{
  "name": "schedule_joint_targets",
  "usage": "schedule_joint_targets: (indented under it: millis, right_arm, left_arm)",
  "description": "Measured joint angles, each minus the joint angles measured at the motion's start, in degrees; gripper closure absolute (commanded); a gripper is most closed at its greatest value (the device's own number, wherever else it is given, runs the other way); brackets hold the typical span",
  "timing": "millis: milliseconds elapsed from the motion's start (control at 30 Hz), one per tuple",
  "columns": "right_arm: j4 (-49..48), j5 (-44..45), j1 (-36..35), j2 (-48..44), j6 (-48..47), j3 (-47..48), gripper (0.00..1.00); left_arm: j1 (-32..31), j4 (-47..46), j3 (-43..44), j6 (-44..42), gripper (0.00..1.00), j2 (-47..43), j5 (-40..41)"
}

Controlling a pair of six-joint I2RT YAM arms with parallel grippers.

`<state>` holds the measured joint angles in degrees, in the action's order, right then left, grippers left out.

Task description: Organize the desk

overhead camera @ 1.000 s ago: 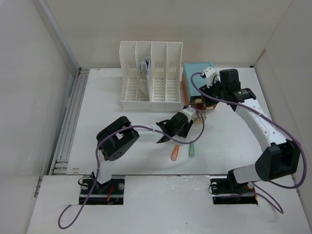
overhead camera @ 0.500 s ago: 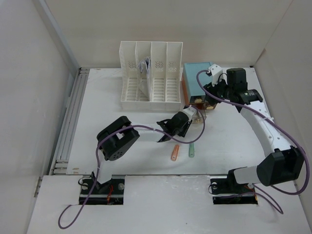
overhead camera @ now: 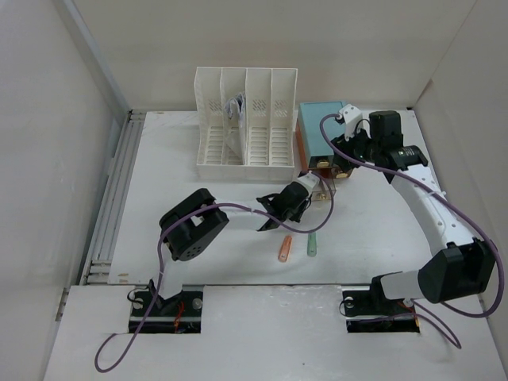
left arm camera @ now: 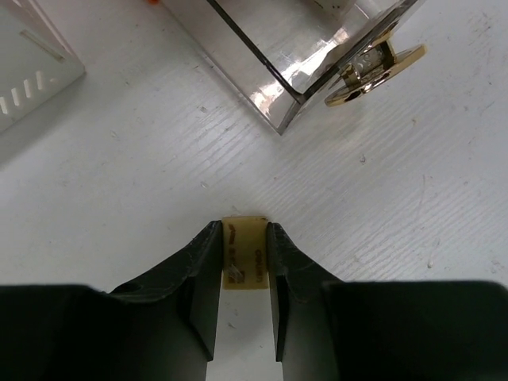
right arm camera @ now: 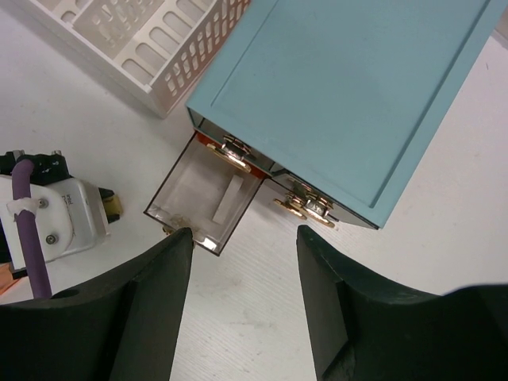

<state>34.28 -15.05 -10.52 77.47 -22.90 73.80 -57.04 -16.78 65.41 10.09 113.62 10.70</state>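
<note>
The tidying looks partly done, with most of it yet to do. The white surface (overhead camera: 159, 159) carries a slotted file rack (overhead camera: 246, 119) at the back, with some papers (overhead camera: 235, 107) standing in one of its slots, and just beside the rack a teal-topped drawer box (right arm camera: 341, 95). One clear drawer (right arm camera: 208, 198) of that box is pulled out, its gold knob (left arm camera: 373, 67) facing the arms, and from the right wrist view it seems to hold little or nothing. The left hand (left arm camera: 243, 238) sits low in the middle of the surface, a short way in front of the open drawer, with its fingers pressed against both sides of a small tan block (left arm camera: 244, 266); whether the block has left the surface I cannot tell. The right hand (right arm camera: 246, 238) hangs above the drawer box with its fingers spread wide and nothing between them. An orange pen (overhead camera: 284, 249) and a green pen (overhead camera: 312, 244) lie loose, side by side, nearer the arm bases, neither touched by a hand. My judgement is that the block is being picked up for the open drawer, so what is left is to drop it in, put away both pens, and push the drawer closed.
</note>
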Motion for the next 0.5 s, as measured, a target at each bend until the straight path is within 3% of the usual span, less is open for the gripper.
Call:
schedule_joint_targets:
  millis: [333, 500]
  right_arm:
    - [-0.3, 1.4, 0.4, -2.0, 0.5, 0.0, 0.39]
    - [-1.3, 2.7, 0.4, -3.9, 1.1, -0.2, 0.39]
  left_arm:
    - [0.0, 5.3, 0.7, 0.3, 1.0, -4.7, 0.9]
    - [0.5, 7.0, 7.5, 0.4, 1.0, -7.8, 0.2]
